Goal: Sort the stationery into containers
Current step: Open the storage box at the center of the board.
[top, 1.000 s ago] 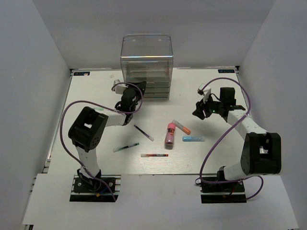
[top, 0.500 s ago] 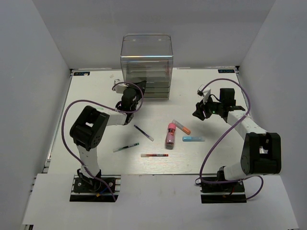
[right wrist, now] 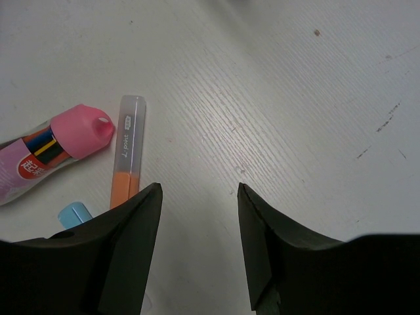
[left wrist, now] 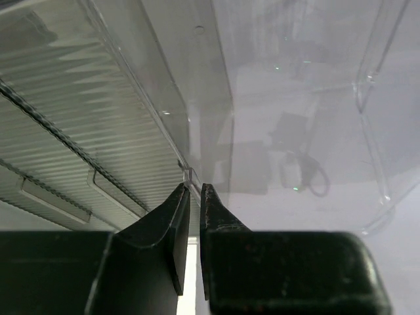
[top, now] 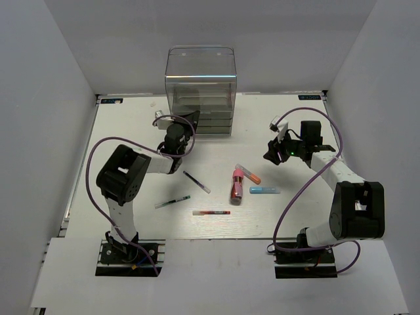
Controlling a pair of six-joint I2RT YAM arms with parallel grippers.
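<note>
Two bits of writing show in the right wrist view. The clear cap of the orange marker (right wrist: 126,157) carries small print that looks like "L-point". The label of the pink-capped tube (right wrist: 46,154) bears white Chinese characters, too cropped to read.

The left arm stretches low toward the far side, and the left gripper (left wrist: 195,189) sits against the near-left corner of the clear drawer cabinet (top: 200,92), at the lower edge of its clear lid. Its jaws are drawn to a thin slit and pinch a small clear tab (left wrist: 190,176) on the cabinet front.

The right arm bends at the elbow and reaches in toward the left, wrist tipped down at the table (right wrist: 295,98). The right gripper (right wrist: 197,190) hovers with its jaws wide apart, holding nothing.

The marker and tube lie just to its left, with a light-blue marker (right wrist: 73,213) nearer. Three pens lie loose mid-table: a dark-and-white pen (top: 196,182), a green pen (top: 172,201) and a red pen (top: 211,212) nearest.
</note>
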